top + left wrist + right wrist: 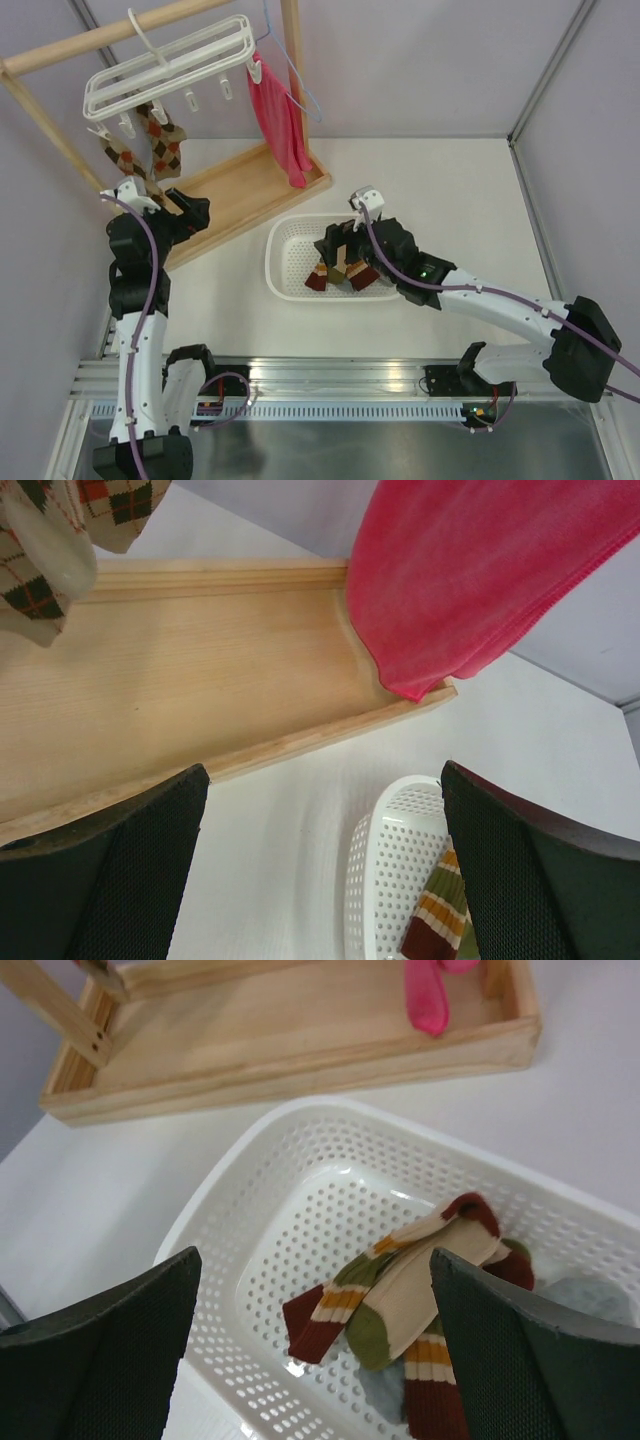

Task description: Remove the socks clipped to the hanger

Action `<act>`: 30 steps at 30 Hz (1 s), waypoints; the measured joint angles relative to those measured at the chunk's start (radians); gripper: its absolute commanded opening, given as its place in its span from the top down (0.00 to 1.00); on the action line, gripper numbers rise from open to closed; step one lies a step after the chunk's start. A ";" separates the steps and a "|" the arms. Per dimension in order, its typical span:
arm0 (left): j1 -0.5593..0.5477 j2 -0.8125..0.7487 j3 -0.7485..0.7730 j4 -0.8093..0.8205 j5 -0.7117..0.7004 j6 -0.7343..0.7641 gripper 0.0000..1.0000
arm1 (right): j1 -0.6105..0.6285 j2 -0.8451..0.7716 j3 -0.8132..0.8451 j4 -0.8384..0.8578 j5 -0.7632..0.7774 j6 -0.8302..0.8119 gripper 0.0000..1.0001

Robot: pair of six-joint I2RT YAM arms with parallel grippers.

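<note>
Right pincer (315, 1290) wide open, empty, striped socks (400, 1295) in the basket (250, 1160) below it. Left pincer (322, 775) open, empty too; argyle socks (152, 142) dangle above it on the hanger (170, 65). Best to grab near the clip and pull down.

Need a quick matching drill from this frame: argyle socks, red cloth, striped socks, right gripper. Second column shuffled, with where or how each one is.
Things:
1. argyle socks
2. red cloth
3. striped socks
4. right gripper

Place or state:
A. lying in the white basket
B. open, holding nothing, above the basket
C. hanging under the left end of the white hanger
D. hanging with its lower end reaching the wooden tray

Pairs: 1-C, 2-D, 3-A, 4-B
</note>
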 measured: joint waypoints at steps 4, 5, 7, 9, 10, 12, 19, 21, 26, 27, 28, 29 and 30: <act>0.028 0.092 0.042 -0.005 -0.017 0.003 0.00 | -0.074 -0.047 0.026 -0.004 -0.010 -0.005 0.02; 0.038 0.121 0.053 -0.006 -0.030 0.003 0.00 | -0.100 -0.056 0.028 -0.004 -0.019 -0.004 0.02; 0.056 0.154 0.060 -0.012 -0.066 0.005 0.00 | -0.150 -0.068 0.028 -0.003 -0.043 0.000 0.02; 0.065 0.155 0.059 -0.034 -0.112 0.011 0.00 | -0.193 -0.069 0.028 0.002 -0.071 0.006 0.02; 0.067 0.150 0.059 -0.037 -0.134 0.013 0.00 | -0.212 -0.069 0.028 0.003 -0.087 0.008 0.02; 0.067 0.138 0.059 -0.040 -0.183 0.019 0.00 | -0.249 -0.068 0.028 0.011 -0.121 0.016 0.02; 0.067 0.153 0.062 -0.039 -0.316 0.039 0.01 | -0.346 -0.034 -0.012 0.138 -0.275 0.086 0.02; 0.067 0.181 0.071 -0.033 -0.357 0.047 0.02 | -0.377 -0.016 -0.047 0.191 -0.328 0.121 0.02; 0.042 0.244 0.079 0.004 -0.442 0.067 0.02 | -0.421 0.045 -0.118 0.298 -0.431 0.199 0.02; 0.029 0.257 0.083 0.014 -0.462 0.074 0.02 | -0.423 0.059 -0.126 0.317 -0.449 0.215 0.02; 0.016 0.271 0.087 0.029 -0.479 0.082 0.02 | -0.423 0.072 -0.130 0.335 -0.465 0.229 0.02; 0.003 0.287 0.093 0.038 -0.498 0.088 0.02 | -0.423 0.088 -0.132 0.360 -0.488 0.249 0.02; -0.005 0.299 0.100 0.047 -0.508 0.093 0.02 | -0.423 0.093 -0.132 0.371 -0.495 0.254 0.02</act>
